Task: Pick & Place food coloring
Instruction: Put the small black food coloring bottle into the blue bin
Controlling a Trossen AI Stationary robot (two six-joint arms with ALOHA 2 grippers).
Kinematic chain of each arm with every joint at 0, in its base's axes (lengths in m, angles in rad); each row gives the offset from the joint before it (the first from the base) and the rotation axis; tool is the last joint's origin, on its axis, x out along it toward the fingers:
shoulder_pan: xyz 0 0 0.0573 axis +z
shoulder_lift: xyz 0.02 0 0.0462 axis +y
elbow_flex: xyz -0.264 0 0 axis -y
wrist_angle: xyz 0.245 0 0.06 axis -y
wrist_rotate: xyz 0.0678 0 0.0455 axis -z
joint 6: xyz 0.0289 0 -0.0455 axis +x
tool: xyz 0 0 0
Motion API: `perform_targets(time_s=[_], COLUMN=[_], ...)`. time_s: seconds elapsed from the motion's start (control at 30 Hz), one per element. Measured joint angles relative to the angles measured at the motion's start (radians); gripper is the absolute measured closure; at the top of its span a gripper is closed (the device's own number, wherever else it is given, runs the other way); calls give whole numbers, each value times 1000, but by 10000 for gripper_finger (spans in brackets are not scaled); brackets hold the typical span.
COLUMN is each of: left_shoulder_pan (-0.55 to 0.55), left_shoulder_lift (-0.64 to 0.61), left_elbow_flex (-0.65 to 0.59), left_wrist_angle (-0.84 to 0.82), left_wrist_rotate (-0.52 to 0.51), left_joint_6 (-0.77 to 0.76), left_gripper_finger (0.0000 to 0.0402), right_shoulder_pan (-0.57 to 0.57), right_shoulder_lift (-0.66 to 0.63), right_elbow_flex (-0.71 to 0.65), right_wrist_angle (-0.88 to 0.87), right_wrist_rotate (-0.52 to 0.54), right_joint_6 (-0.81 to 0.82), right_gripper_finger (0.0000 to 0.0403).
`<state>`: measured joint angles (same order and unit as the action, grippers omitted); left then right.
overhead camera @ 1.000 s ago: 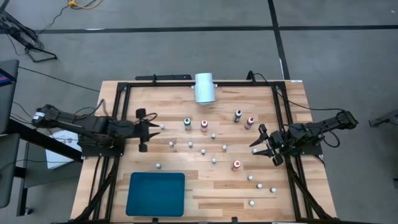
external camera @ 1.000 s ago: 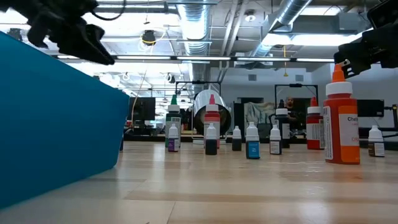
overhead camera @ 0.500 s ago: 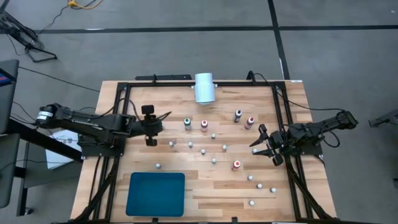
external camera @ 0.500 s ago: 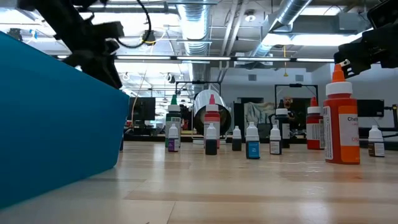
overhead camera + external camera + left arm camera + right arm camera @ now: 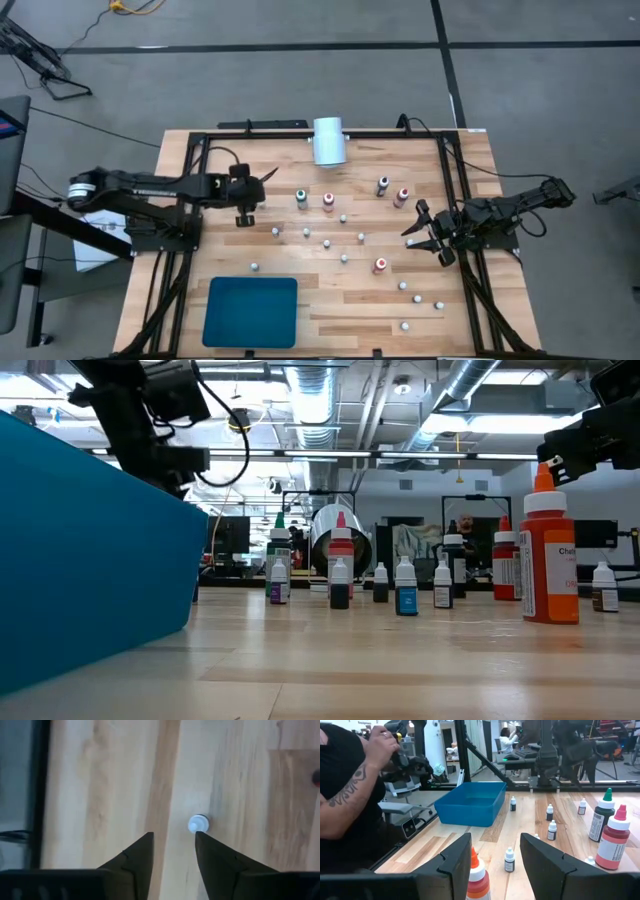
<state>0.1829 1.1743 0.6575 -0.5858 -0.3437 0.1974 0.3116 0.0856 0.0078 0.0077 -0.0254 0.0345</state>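
High view shows the left hand point(image 5: 262, 182) reaching over the left part of the worktop point(image 5: 250, 160), near the far edge; its two dark fingers are parted by a narrow gap and hold nothing. Left wrist view looks straight down between those fingers onto a small bottle point(image 5: 198, 824), seen as a round white cap; the cap sits just off one fingertip, not centred in the gap. The food coloring bottles point(image 5: 326, 243) stand scattered over the middle and right of the worktop, well apart from each other; the teal tray point(image 5: 250, 311) lies at the near edge, left of centre, with no bottle in it. The right hand point(image 5: 414, 226) waits over the right side, fingers apart and empty.

What could go wrong, in my judgement: the gap looks only a little wider than the cap, and the bottle is off-centre, so a straight descent may bring one finger down on the cap and tip the bottle; a tipped bottle is round and would probably roll on the smooth boards.

The bottles are small upright cylinders with white caps, probably smooth plastic and light; the worktop is pale wood planks with visible grain; the tray looks rigid with straight walls; a large white cylinder point(image 5: 329, 140) lies at the far edge.
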Motion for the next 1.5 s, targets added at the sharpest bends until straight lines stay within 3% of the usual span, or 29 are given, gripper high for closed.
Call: perform_targets(time_s=[0.4,0.9,1.1,1.5], left_shoulder_pan=[31,53,56,56], left_shoulder_lift=[93,207,219,219], left_elbow_flex=[0,0,0,0], left_wrist_angle=[39,97,109,106], left_wrist_rotate=[70,105,105,104], left_joint_6=[66,135,151,150], left_gripper_finger=[176,171,194,303], right_shoulder_pan=[0,0,0,0], right_shoulder_lift=[0,0,0,0], right_elbow_flex=[0,0,0,0], right_wrist_angle=[0,0,0,0], right_wrist_rotate=[0,0,0,0], right_joint_6=[0,0,0,0], right_gripper_finger=[244,244,244,244])
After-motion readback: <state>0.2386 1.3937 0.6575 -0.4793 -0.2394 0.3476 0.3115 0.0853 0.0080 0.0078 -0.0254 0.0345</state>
